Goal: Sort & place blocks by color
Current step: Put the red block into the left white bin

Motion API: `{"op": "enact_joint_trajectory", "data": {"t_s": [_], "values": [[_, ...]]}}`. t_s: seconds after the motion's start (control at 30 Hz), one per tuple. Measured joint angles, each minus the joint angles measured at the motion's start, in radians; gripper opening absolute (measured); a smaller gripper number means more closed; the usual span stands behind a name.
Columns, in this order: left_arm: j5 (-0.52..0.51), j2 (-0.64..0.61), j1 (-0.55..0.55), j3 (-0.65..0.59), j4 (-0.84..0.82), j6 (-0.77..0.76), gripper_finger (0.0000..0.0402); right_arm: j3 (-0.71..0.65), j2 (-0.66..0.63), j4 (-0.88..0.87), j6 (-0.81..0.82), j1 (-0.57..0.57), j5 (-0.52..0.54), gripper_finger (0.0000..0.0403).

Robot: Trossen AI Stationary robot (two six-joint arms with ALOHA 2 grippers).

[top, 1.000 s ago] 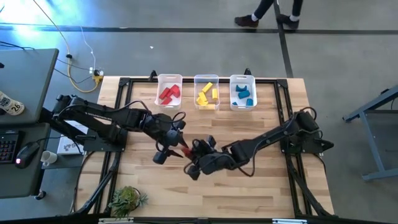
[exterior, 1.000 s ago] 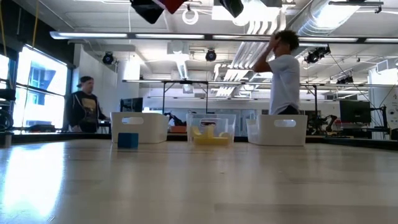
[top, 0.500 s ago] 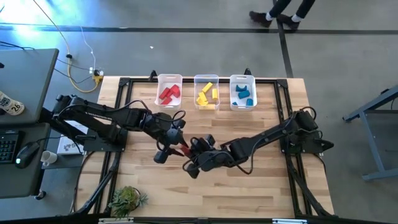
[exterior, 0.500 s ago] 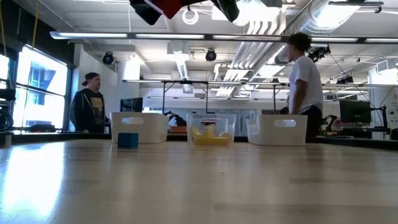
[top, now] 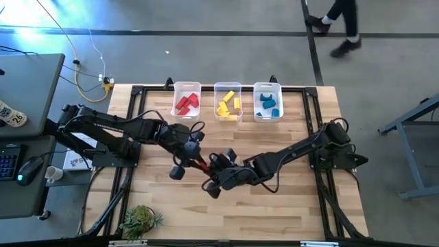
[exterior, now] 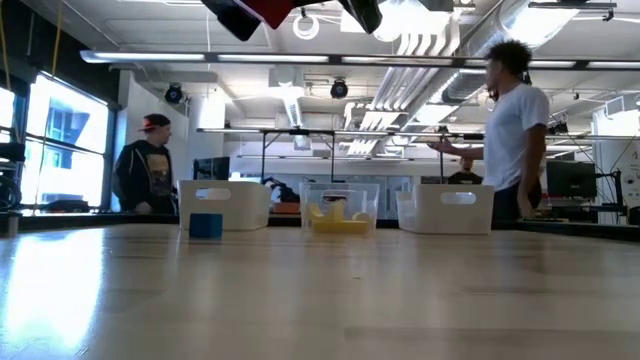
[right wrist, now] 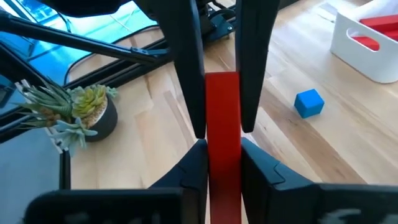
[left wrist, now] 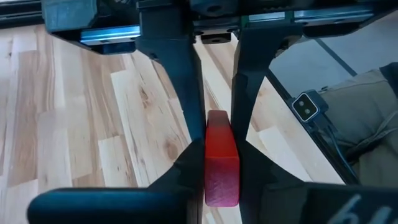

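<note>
A red block (top: 201, 165) hangs in the air over the middle of the table, and both grippers are shut on it. My left gripper (top: 197, 160) reaches it from the table's left, my right gripper (top: 207, 173) from the right, so the two stand tip to tip. In the low view the red block (exterior: 275, 9) shows at the very top between dark fingers. A blue block (right wrist: 309, 102) rests flat on the tabletop. Red, yellow and blue blocks lie in three white bins (top: 228, 88) at the far edge. My left gripper pinches the red block's near end (left wrist: 221, 180) between its two fingers (left wrist: 186, 168). It comes slanting down from the table's left, fingers lying along the block. The block is lifted clear of the table. My right gripper pinches the block's other end (right wrist: 222, 174) between its two fingers (right wrist: 194, 163). It comes slanting down from the table's right, fingers lying along the block, facing my left gripper's fingers (right wrist: 186, 68).
A small potted plant (top: 140, 221) stands at the near left corner. The bin with red blocks (top: 186, 101), the yellow one (top: 228, 103) and the blue one (top: 267, 103) stand in a row. Three people (exterior: 515, 130) are beyond the table.
My left gripper's fingers have closed in on the red block, which my right gripper kept holding in the air; neither arm has shifted. A person behind the table has walked toward the right.
</note>
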Motion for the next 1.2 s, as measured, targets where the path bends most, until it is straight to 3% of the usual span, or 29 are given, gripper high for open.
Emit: {"op": "enact_joint_trajectory", "data": {"t_s": [0.33, 0.7, 0.9, 1.2], "values": [[-0.007, -0.002, -0.001, -0.001, -0.046, 0.013, 0.0042, 0.000, 0.000, 0.007, -0.012, 0.000, 0.019, 0.0101], [-0.160, -0.002, 0.032, -0.001, -0.214, 0.061, 0.0041, 0.000, 0.000, -0.008, -0.014, 0.000, 0.048, 0.0166], [-0.239, -0.002, 0.131, -0.001, -0.294, 0.100, 0.0041, 0.000, 0.000, -0.014, -0.016, 0.000, 0.047, 0.0167], [-0.243, -0.002, 0.383, -0.001, -0.310, 0.181, 0.0042, 0.000, 0.000, -0.016, -0.016, 0.000, 0.045, 0.0167]]}}
